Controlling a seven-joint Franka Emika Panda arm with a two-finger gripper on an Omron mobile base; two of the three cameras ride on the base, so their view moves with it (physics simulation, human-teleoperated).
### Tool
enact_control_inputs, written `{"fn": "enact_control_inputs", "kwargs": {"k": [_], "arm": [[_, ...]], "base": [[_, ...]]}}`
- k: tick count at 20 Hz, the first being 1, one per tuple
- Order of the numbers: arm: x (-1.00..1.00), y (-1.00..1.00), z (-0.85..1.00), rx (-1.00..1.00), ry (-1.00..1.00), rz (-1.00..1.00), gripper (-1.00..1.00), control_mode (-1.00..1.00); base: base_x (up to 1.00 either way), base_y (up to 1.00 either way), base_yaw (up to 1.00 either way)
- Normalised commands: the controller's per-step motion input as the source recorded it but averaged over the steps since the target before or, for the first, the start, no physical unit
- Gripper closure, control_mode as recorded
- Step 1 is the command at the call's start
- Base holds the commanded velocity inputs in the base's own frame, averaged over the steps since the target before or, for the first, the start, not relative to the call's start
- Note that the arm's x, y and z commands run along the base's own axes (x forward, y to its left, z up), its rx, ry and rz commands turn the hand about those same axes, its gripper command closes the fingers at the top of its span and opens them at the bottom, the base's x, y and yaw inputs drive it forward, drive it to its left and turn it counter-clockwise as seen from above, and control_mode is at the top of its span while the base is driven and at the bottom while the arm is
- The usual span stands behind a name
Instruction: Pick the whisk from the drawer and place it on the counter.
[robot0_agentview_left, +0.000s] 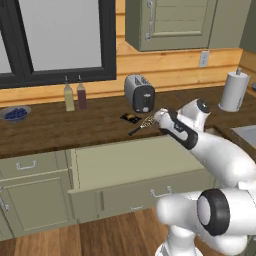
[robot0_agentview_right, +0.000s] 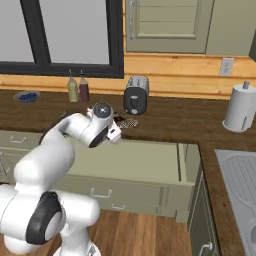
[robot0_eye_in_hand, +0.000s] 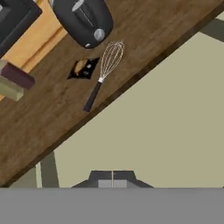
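Note:
The whisk (robot0_eye_in_hand: 105, 72) lies flat on the counter (robot0_eye_in_hand: 48, 122), free of my gripper, with its black handle towards the counter edge and its wire head (robot0_agentview_left: 147, 121) near the toaster. My gripper (robot0_eye_in_hand: 112, 180) hovers above the open drawer (robot0_agentview_left: 130, 162), just in front of the counter edge, with its fingertips pressed together and nothing between them. In the left base view the hand (robot0_agentview_left: 160, 118) sits right beside the whisk head. In the right base view the whisk (robot0_agentview_right: 129, 122) shows just behind the hand (robot0_agentview_right: 114, 134). The drawer's pale interior (robot0_agentview_right: 140, 160) looks bare.
A dark toaster (robot0_agentview_left: 139, 93) stands behind the whisk, and a small black packet (robot0_eye_in_hand: 83, 68) lies beside it. Two bottles (robot0_agentview_left: 75, 97) and a bowl of blueberries (robot0_agentview_left: 15, 113) stand to the left. A paper towel roll (robot0_agentview_right: 240, 107) and a sink (robot0_agentview_right: 240, 175) are at the right.

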Motion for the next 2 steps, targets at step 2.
{"fn": "enact_control_inputs", "kwargs": {"k": [2], "arm": [[0.05, 0.04, 1.0, 0.0, 0.0, 0.1, 1.0, -1.0]], "base": [[0.0, 0.0, 0.0]]}}
